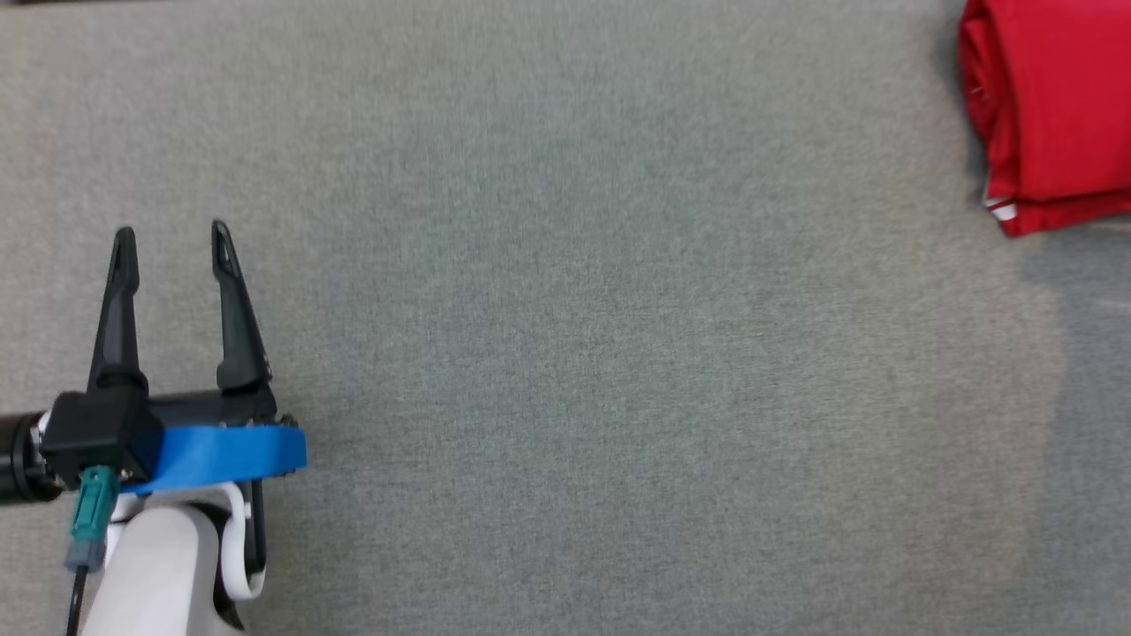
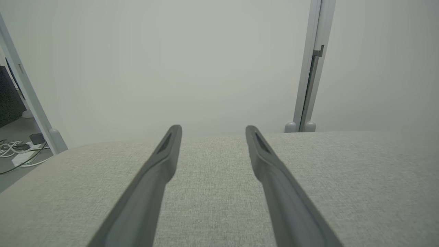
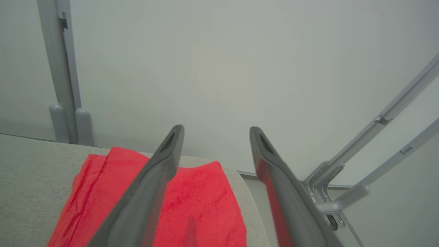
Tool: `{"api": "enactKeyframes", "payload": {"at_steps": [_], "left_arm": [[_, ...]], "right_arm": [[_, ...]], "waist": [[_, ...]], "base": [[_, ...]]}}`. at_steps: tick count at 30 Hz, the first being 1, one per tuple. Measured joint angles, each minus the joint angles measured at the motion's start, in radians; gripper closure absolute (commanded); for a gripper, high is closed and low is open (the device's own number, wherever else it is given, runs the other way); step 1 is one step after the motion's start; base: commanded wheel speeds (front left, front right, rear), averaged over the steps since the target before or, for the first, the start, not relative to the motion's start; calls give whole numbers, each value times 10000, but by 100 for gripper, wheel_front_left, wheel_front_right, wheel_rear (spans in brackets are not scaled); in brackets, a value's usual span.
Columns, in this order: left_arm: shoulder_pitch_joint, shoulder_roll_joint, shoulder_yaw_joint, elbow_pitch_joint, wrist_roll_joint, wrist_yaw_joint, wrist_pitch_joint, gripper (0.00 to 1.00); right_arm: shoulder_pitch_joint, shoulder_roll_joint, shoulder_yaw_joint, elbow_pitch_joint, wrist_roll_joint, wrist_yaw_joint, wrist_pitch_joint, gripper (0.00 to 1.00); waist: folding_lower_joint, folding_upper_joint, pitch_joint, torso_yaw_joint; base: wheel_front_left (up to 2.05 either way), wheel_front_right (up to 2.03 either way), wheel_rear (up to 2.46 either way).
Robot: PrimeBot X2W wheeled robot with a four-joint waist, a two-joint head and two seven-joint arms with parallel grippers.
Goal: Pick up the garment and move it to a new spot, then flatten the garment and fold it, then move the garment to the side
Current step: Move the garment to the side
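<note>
Garment [image 1: 1051,115], red, folded: lay flat on the grey table [image 1: 565,353] near its edge, beneath and ahead of the right gripper [image 3: 214,132], whose jaws stood wide apart, holding nothing. Left gripper [image 1: 172,234]: jaws likewise spread, empty, well apart from the garment.

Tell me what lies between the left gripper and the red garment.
Nothing: the head view shows bare grey tabletop from the left gripper to the red garment at the right edge.
</note>
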Motion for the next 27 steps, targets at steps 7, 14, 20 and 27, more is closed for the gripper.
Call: {"api": "enactKeyframes", "payload": {"at_steps": [7,14,20,27], "left_arm": [[782,6,59,167,-176,-2,-15,0],[1383,-29,42,430,-357,-54,-31,0],[1692,-27,-2,746,-512,-173,-29,0],[2090,-59,-130,1103,-681,-213,-8,0]], "right_arm": [[1569,1041,-173,-2558,67,0,-38,0],[3470,2520,-222,-4082,102,0,-40,0],[4760,3354,-184,-4775,-132,0,-40,0],[6361,3902,-313,-5490,-324,0,-40,0]], "waist": [[-1,0,-1179,-83],[-1,0,-2200,-114],[0,0,-2911,-40],[0,0,-3526,71]], "base": [[0,0,0],[0,0,0],[0,0,0],[0,0,0]]}}
